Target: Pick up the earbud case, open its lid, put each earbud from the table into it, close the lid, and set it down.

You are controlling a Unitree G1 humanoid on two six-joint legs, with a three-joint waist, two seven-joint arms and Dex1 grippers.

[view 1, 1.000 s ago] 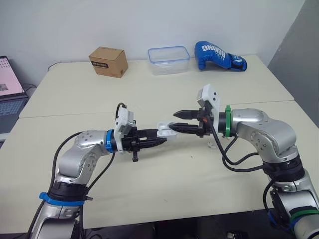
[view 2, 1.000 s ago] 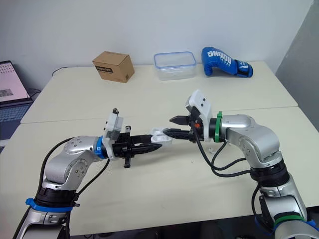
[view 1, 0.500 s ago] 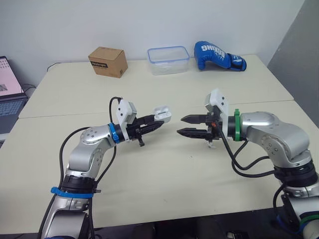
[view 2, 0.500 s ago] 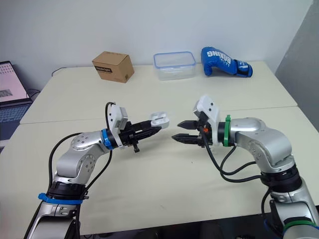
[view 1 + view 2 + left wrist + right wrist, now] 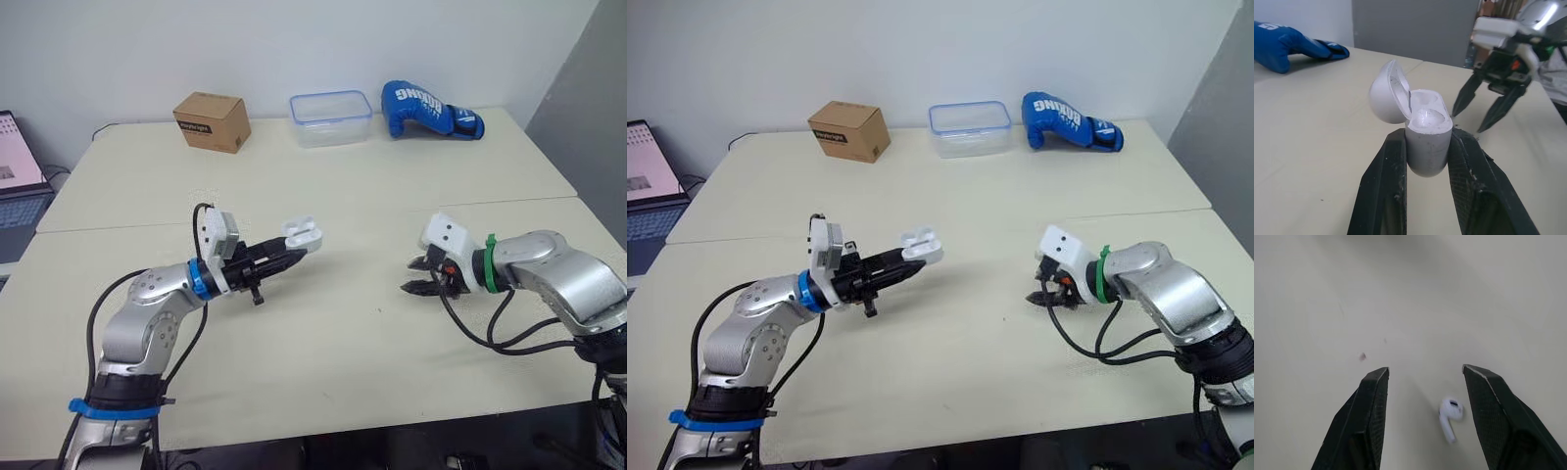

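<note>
Outstretched left gripper clamps smooth rounded case, lid open; right gripper, spread, points down over glossy earbud.

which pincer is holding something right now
The left pincer: it grips the open earbud case. The right pincer is open and empty, above an earbud lying on the table.

White wall behind; cream table, seam across middle; grey panel right; even light.
</note>
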